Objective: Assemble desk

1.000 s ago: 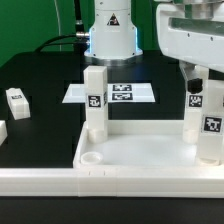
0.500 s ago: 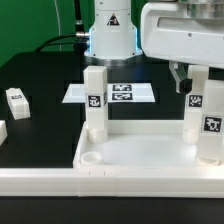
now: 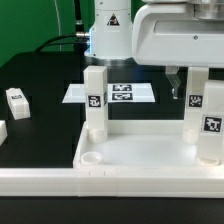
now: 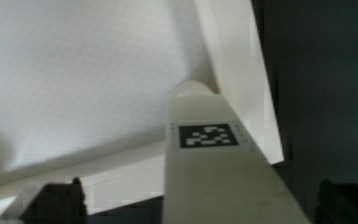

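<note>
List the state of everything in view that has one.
tabletop: lying flat, one near socket empty.
leg on the exterior view's left: upright.
rear leg on the exterior view's right: upright.
front leg on the exterior view's right: upright.
small block: lying loose.
gripper: open, straddling that rear leg.

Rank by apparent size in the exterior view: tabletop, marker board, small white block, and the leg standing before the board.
1. tabletop
2-3. leg and marker board: look alike; the board is farther back, partly hidden.
4. small white block
</note>
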